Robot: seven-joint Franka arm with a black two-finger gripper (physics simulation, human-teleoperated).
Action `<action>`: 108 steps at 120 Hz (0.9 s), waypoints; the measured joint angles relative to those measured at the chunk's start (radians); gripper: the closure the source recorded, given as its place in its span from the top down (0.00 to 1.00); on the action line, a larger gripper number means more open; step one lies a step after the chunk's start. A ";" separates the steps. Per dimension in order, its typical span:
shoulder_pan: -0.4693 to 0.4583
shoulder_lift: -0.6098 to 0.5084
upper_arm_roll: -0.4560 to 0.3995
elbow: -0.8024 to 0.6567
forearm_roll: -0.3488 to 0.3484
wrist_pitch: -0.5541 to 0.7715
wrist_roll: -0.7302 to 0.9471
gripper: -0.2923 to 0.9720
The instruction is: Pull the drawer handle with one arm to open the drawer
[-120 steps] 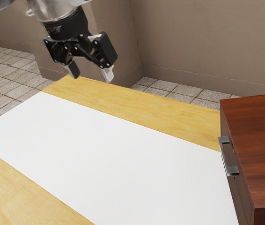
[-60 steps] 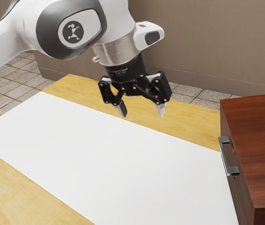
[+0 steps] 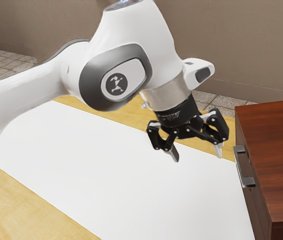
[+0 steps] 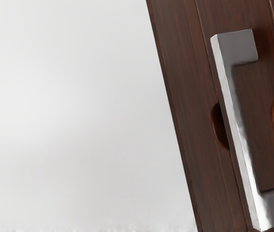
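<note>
two fingers stand spread apart, the drawer handle just beside them, untouched.

Grey drawer handle on dark wooden drawer front, beside white surface.

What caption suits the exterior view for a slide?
Open black two-finger gripper hovers over white table surface, near grey metal handle of dark wooden drawer.
</note>
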 joint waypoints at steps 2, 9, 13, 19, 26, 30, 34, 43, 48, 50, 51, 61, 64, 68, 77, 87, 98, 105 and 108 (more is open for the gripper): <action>-0.004 0.001 0.000 -0.003 -0.004 0.012 -0.003 0.77; -0.014 0.006 0.000 -0.009 -0.014 0.052 -0.013 0.77; -0.015 0.007 0.001 -0.015 -0.019 0.073 -0.019 0.77; -0.013 0.008 0.004 -0.024 -0.027 0.103 -0.027 0.77; 0.000 0.008 0.006 -0.029 -0.033 0.131 -0.035 0.76; 0.011 0.010 0.007 -0.031 -0.037 0.146 -0.039 0.75; 0.023 0.011 0.007 -0.040 -0.039 0.163 -0.043 0.74; 0.051 0.012 0.005 -0.059 -0.045 0.197 -0.052 0.71; 0.063 0.012 0.003 -0.067 -0.047 0.214 -0.056 0.70; 0.066 0.012 0.002 -0.069 -0.047 0.220 -0.057 0.70; 0.068 0.013 0.002 -0.069 -0.047 0.222 -0.058 0.69; 0.071 0.013 0.001 -0.074 -0.050 0.248 -0.065 0.67; 0.069 0.013 0.000 -0.077 -0.050 0.255 -0.067 0.66; 0.064 0.013 -0.001 -0.079 -0.050 0.263 -0.070 0.66; 0.048 0.017 -0.001 -0.080 -0.051 0.277 -0.075 0.64; 0.032 0.024 -0.001 -0.085 -0.054 0.289 -0.080 0.62; 0.025 0.031 -0.001 -0.089 -0.057 0.297 -0.084 0.61; 0.027 0.040 -0.001 -0.089 -0.058 0.305 -0.087 0.61; 0.028 0.045 -0.001 -0.089 -0.059 0.308 -0.088 0.60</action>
